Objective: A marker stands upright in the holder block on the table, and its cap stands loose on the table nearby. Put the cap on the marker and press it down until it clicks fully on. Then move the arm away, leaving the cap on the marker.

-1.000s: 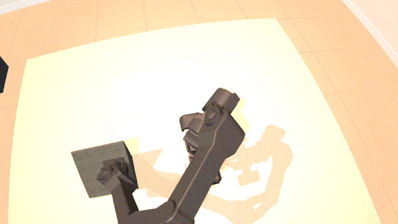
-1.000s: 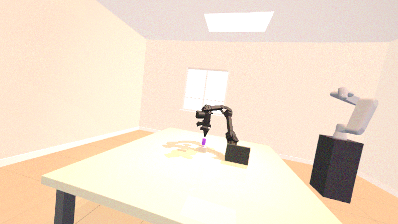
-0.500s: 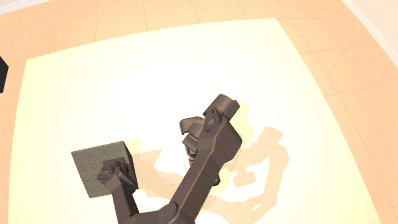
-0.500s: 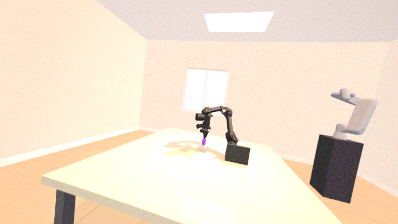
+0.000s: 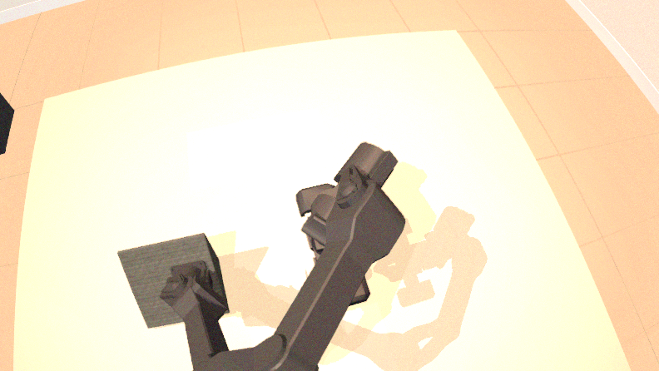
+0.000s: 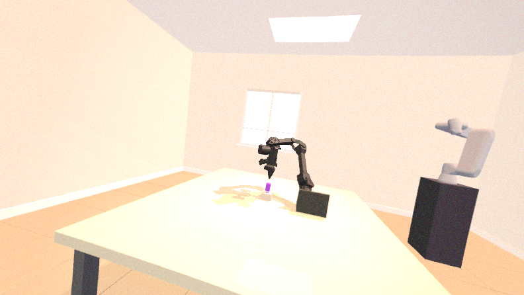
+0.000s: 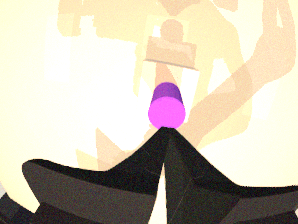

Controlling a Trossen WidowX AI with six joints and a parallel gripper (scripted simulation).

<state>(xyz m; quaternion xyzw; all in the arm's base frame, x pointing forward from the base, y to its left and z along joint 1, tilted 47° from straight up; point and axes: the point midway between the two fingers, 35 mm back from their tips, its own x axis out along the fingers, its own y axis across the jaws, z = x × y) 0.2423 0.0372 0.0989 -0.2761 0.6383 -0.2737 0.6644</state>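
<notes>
The purple cap [image 6: 268,187] [image 7: 167,112] stands upright over the pale holder block [image 6: 266,196]. A small narrow piece shows between the cap and the block in the exterior view; the rest of the marker is hidden, and I cannot tell how fully the cap is seated. My gripper [image 6: 269,178] [image 7: 166,133] is shut and empty and points down. Its tips are just above the cap's top, with a small gap in the exterior view. In the wrist view the tips meet the near edge of the cap's round top. In the top view my arm hides the cap and block.
A dark grey block [image 5: 142,276] [image 6: 312,204] stands on the table [image 5: 115,160] [image 6: 205,234] near the arm's base. Off the table, a pale second arm [image 6: 474,151] stands on a black pedestal [image 6: 443,219]. Arm shadows fall around the holder.
</notes>
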